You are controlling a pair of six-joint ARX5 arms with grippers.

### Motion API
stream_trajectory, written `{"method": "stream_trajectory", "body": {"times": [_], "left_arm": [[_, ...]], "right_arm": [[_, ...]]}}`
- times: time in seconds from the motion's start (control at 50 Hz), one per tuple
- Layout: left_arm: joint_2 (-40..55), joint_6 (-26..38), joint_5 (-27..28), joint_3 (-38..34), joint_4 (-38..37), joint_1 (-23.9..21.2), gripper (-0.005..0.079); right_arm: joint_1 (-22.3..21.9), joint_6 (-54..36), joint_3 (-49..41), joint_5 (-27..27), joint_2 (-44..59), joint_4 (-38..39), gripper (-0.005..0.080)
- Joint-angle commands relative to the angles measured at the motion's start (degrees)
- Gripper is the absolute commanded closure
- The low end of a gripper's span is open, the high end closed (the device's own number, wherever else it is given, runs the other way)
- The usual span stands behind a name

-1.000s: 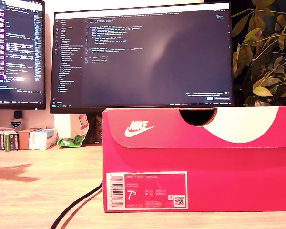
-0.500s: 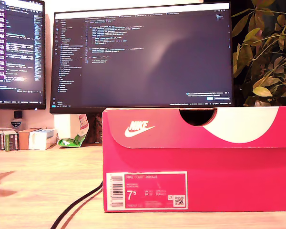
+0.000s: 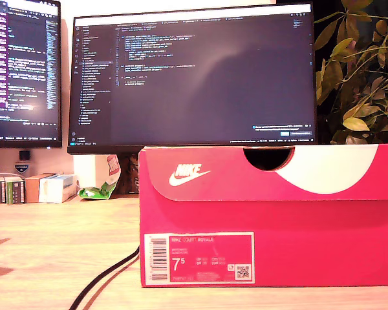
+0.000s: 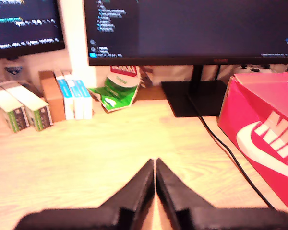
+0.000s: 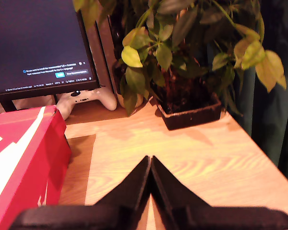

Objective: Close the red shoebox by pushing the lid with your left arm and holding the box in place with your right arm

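The red shoebox (image 3: 268, 216) stands on the wooden desk in the middle and right of the exterior view, its lid (image 3: 271, 171) lying flat on top. Neither arm shows in that view. In the first wrist view my first gripper (image 4: 155, 164) is shut with nothing in it, held over bare desk with a corner of the shoebox (image 4: 266, 139) off to one side and apart from it. My second gripper (image 5: 150, 160) is shut and empty too, over the desk beside the other end of the shoebox (image 5: 26, 158), without touching it.
Two monitors (image 3: 194, 74) stand behind the box. Small cartons (image 4: 72, 93) and a green packet (image 4: 116, 93) sit near the wall. A black cable (image 3: 107, 281) runs past the box. A potted plant (image 5: 182, 62), a white game controller (image 5: 89, 99) and the desk edge (image 5: 259, 153) lie near my second gripper.
The dark shadow on the desk at the exterior view's left has shrunk toward the picture's edge. The shoebox has not moved.
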Motion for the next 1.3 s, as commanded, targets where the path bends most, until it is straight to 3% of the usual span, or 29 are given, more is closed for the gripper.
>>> {"method": "stream_trajectory", "body": {"times": [0.0,0.28,0.58,0.9,1.18,1.28], "left_arm": [[-2.5,0.2,-0.7,-1.7,1.0,-0.6,0.0762],[-13.5,0.0,-4.2,-5.0,-3.5,-1.1,0.0762],[-23.8,-0.5,-4.9,-9.7,-7.7,-1.1,0.0762],[-31.9,1.6,-6.1,-10.6,-16.4,-1.1,0.0762],[-32.9,1.7,-6.5,-14.0,-15.3,-1.2,0.0762],[-32.9,1.9,-6.4,-14.0,-15.1,-1.2,0.0762]], "right_arm": [[1.4,0.3,-3.1,0.9,-1.1,0.2,0.0764],[6.3,-0.2,-8.1,4.4,-11.5,-0.7,0.0765],[6.9,-1.8,-8.8,4.5,-19.3,-4.8,0.0765],[6.9,-4.5,-12.9,7.0,-19.2,-1.9,0.0765],[6.9,-5.6,-13.9,8.6,-19.2,-1.7,0.0765],[6.9,-3.3,-14.0,8.5,-19.2,-5.5,0.0764]]}}
